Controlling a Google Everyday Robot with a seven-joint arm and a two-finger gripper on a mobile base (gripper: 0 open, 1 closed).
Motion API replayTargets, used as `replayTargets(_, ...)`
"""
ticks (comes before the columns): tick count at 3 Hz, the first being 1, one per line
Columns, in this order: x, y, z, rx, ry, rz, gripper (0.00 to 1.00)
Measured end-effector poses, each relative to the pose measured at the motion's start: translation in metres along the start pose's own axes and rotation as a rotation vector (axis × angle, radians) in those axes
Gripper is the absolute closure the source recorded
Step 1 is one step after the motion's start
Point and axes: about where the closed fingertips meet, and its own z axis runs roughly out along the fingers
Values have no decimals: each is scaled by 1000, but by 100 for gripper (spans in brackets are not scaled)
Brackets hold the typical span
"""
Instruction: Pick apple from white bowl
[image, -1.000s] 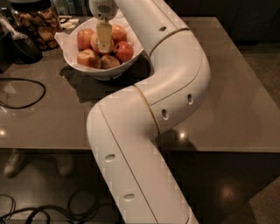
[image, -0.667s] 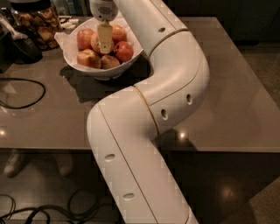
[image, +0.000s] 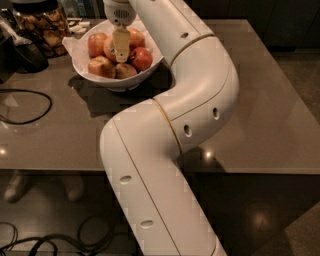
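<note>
Now the gripper (image: 120, 54) hangs in the white bowl (image: 121, 83), right by the apple (image: 108, 48); its hold I cannot tell.

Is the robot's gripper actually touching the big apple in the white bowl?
Cannot tell. In the camera view the gripper overlaps the apple inside the white bowl, but this one angle shows neither contact nor a gap.
</note>
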Motion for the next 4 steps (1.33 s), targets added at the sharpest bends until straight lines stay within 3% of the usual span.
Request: replayTargets(4, -1, -3, 8, 4, 45, -37, 29)
